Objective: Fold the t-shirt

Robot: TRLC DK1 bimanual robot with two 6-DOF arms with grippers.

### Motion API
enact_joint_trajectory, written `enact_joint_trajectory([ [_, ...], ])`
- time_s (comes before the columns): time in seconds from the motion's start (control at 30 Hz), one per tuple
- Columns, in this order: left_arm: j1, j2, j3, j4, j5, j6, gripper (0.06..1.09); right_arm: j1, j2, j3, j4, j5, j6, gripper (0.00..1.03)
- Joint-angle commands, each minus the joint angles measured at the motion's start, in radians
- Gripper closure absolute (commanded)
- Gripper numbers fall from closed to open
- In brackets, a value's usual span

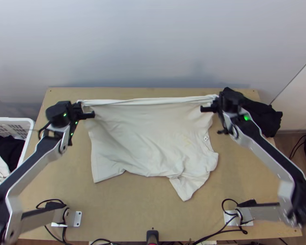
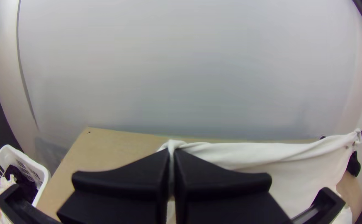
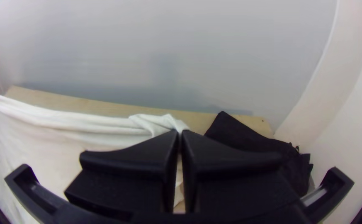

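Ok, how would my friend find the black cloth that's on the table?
Find the light wooden table and go to its far right corner. A bunched black cloth lies there, beside the right gripper. The shirt next to it is white, and the other dark cloth is in a white basket by the table's left edge.

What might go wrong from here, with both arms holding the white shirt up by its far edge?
The shirt hangs by small pinches in the left claw and right claw, so a corner might slip out. Its lower edge lies uneven, with one part jutting toward the bases, so folding now could set in a crooked crease.
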Motion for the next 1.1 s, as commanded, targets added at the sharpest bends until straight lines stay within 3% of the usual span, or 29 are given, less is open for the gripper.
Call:
enact_joint_trajectory([
  [0.0, 0.029, 0.257, 0.091, 0.095, 0.000, -0.060, 1.05, -0.027, 0.247, 0.152, 0.032, -0.006, 0.016, 1.00],
  [0.47, 0.029, 0.579, 0.350, 0.101, -0.015, -0.112, 1.05, -0.065, 0.574, 0.403, 0.032, -0.019, 0.092, 1.00],
  [0.8, 0.024, 0.668, 0.431, 0.099, -0.019, -0.131, 1.05, -0.073, 0.696, 0.505, 0.024, -0.019, 0.122, 1.00],
  [0.97, 0.029, 0.656, 0.436, 0.039, -0.006, -0.191, 1.05, -0.061, 0.702, 0.515, 0.021, -0.017, 0.168, 0.92],
  [1.07, 0.029, 0.645, 0.424, 0.039, -0.006, -0.221, 1.03, -0.050, 0.702, 0.515, 0.021, -0.002, 0.185, 0.66],
])
